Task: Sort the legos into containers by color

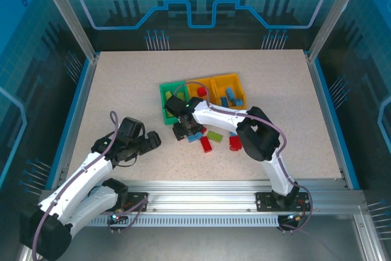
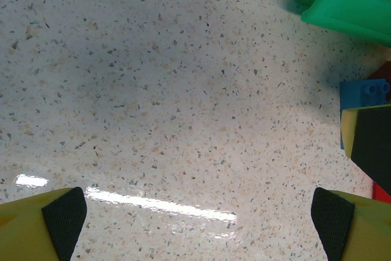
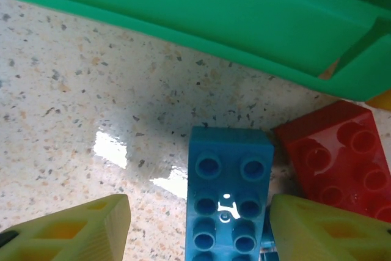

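Near the middle of the overhead view, my right gripper (image 1: 183, 130) hangs low over the table (image 1: 122, 84). It is just below the green bin (image 1: 165, 97), at the left end of a scatter of loose bricks (image 1: 215, 136) in blue, red and lime. Two orange bins (image 1: 227, 80) stand in a row to the right of the green one, and the rightmost holds blue pieces. My left gripper (image 1: 151, 141) sits at lower left, apart from the pile.

From the left wrist, my left gripper (image 2: 198, 221) is spread wide, its pads (image 2: 64, 218) at the bottom corners with bare table between them. A corner of the green bin shows at upper right.

From the right wrist, my right gripper (image 3: 201, 239) is about half spread astride a blue brick (image 3: 229, 187) lying studs up at bottom centre. One finger looks to be against the brick's right side, but a strip of table separates the other finger (image 3: 91, 230) from it, so nothing is gripped. A red brick (image 3: 339, 163) lies close on the right, and the green bin's wall crosses the top.

I judge the step in hand to be picking up this blue brick. Next I must pinch its long sides squarely without catching the red brick. Then I lift it and carry it to the rightmost orange bin.
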